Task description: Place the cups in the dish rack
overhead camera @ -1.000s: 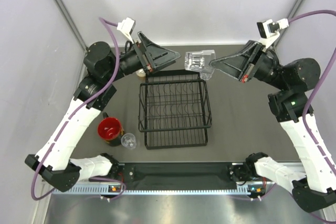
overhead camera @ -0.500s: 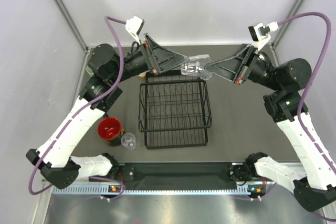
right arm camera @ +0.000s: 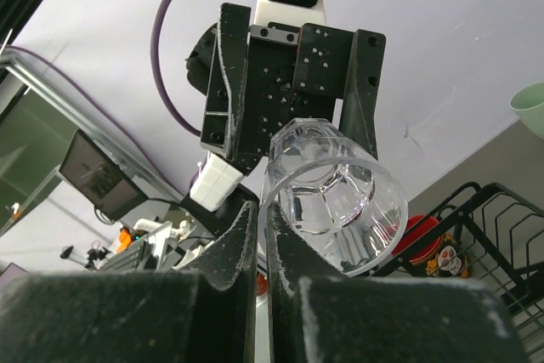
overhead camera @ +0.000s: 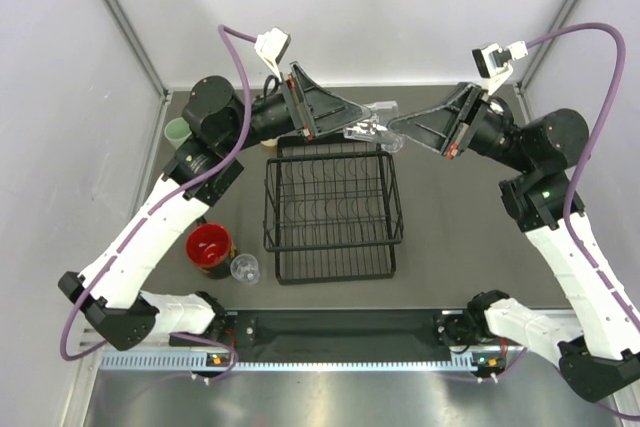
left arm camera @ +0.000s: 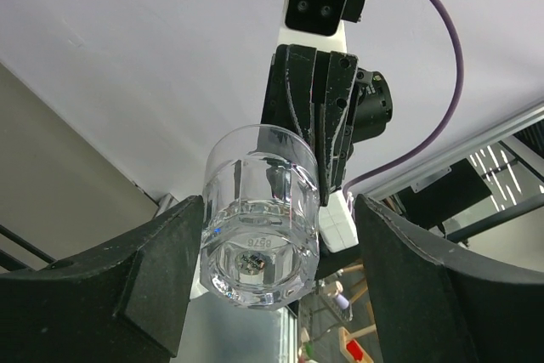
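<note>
A clear plastic glass point(overhead camera: 368, 125) hangs in the air over the far edge of the black wire dish rack point(overhead camera: 335, 209). My right gripper point(overhead camera: 396, 128) is shut on its rim wall, one finger inside and one outside, as the right wrist view point(right arm camera: 262, 220) shows with the glass point(right arm camera: 336, 208). My left gripper point(overhead camera: 352, 119) is open with its fingers point(left arm camera: 161, 282) on either side of the glass's base point(left arm camera: 260, 252). A red-lined dark cup point(overhead camera: 210, 246) and a small clear glass point(overhead camera: 244, 267) stand left of the rack. A pale green tumbler point(overhead camera: 178, 132) stands far left.
A tan cup point(overhead camera: 270, 141) shows partly under the left arm, behind the rack's far left corner. The rack holds no cups. Grey side walls close in the table on the left and right. The arm bases sit along the near edge.
My left gripper has swung right until its open fingers flank the glass's base. My right gripper has held the glass almost still.
</note>
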